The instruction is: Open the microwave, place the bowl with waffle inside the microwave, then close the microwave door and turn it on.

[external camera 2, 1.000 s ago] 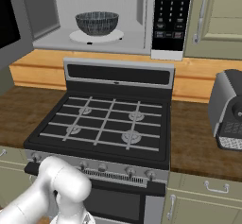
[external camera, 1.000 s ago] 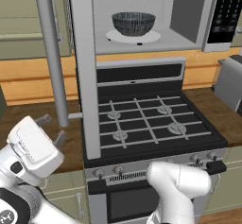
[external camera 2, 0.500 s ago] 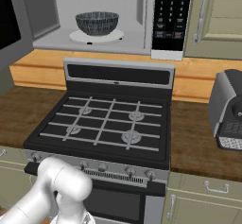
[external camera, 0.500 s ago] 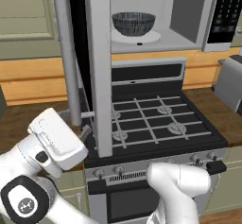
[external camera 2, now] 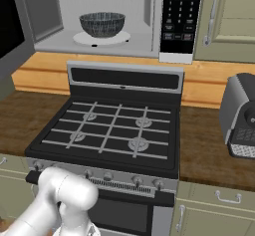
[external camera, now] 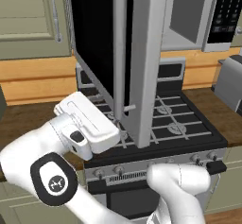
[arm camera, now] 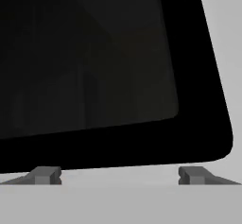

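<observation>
I have swung the wide silver-framed microwave door (external camera: 137, 62) with its black glass partway shut since a second ago, my gripper (arm camera: 120, 176) spread wide and empty against that glass, while the speckled grey-blue bowl (external camera 2: 102, 24) sits on the microwave's white turntable.

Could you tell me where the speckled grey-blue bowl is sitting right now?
In the right base view, the small speckled grey-blue bowl sits on the white round turntable inside the open silver-grey microwave, upper left, above the black gas stove.
</observation>
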Motion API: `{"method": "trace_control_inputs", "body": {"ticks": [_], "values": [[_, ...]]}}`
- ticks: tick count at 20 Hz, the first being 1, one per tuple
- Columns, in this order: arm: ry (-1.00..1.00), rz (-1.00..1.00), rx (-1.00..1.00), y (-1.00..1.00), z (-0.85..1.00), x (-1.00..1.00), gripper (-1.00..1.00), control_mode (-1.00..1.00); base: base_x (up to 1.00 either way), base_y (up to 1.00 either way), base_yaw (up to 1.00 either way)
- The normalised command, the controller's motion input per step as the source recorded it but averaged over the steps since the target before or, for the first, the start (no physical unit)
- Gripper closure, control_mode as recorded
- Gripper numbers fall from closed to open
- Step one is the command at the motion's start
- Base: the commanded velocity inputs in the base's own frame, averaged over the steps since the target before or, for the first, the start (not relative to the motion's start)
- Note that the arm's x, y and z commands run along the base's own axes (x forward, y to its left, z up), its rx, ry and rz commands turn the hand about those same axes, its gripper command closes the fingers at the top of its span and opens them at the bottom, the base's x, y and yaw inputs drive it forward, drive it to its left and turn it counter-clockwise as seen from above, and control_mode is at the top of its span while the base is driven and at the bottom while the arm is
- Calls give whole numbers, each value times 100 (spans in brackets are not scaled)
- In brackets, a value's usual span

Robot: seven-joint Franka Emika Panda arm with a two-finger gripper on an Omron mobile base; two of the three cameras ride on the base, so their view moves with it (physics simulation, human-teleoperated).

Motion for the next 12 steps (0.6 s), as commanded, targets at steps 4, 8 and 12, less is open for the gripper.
{"method": "trace_control_inputs", "body": {"ticks": [4,8,12], "values": [[0,5,10,-82,16,0,-100,-100,0,0,0],[0,11,8,-88,4,0,-100,-100,0,0,0],[0,15,8,-88,0,0,-100,-100,0,0,0]]}}
